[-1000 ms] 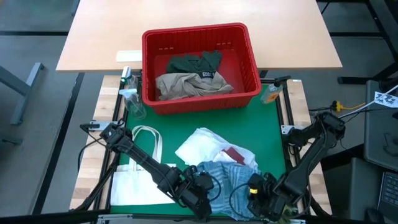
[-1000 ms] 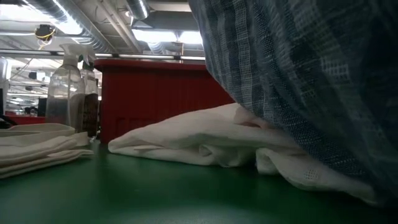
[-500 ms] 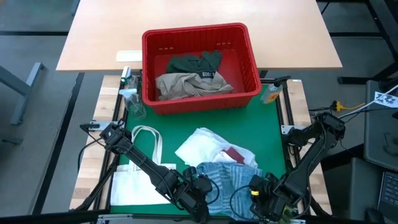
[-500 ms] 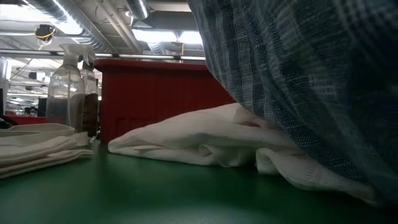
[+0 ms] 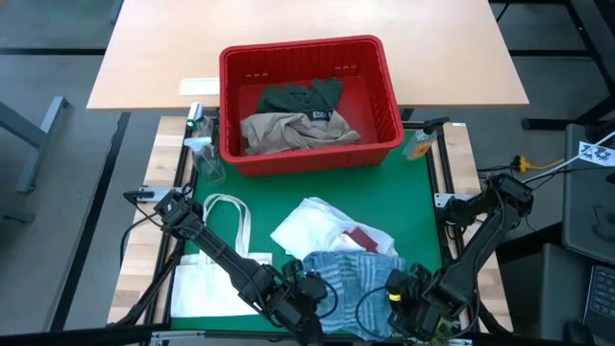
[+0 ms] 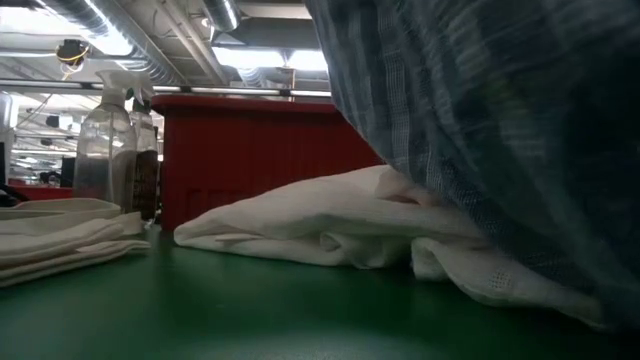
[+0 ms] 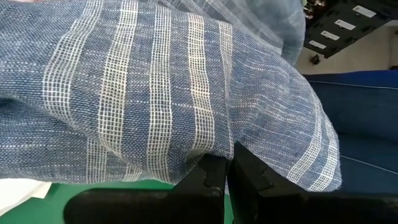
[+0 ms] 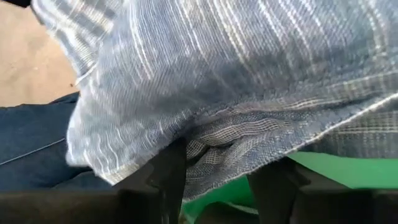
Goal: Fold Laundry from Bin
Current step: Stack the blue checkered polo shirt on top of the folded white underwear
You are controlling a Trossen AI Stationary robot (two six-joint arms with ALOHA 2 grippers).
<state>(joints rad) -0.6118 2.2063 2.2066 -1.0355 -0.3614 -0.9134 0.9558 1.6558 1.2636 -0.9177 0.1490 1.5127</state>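
Two grippers work at the near edge of the green mat [image 5: 423,192], both on one blue-and-white striped garment [image 5: 351,274]. The left gripper [image 7: 227,171] has its two fingers pressed together, pinching a fold of the striped cloth at the garment's near left corner. The right gripper [image 8: 214,165] has its two fingers spread, with a bunched edge of the same striped cloth between them at the near right corner; the cloth drapes over both fingers.

In the low view the striped garment hangs close before the camera and fills the right side, with the white garment [image 6: 320,225] lying on the mat beyond it.

On the mat, two pieces of laundry lie together beyond the held-up striped garment: the crumpled white garment and, on it, one small maroon piece [image 5: 362,239].

The red bin [image 5: 384,86] stands at the far edge of the mat, reaching onto the wooden table [image 5: 154,58] behind. It holds two more garments: a tan one [image 5: 288,130] toward the near wall and a dark green one [image 5: 303,96] behind it, touching.

One flat white tote bag [image 5: 207,274] with handles lies at the near left corner of the mat. Two clear spray bottles [image 6: 105,140] stand by the bin's left near corner. One small clear bottle with an orange label and a black top sits by its right near corner.
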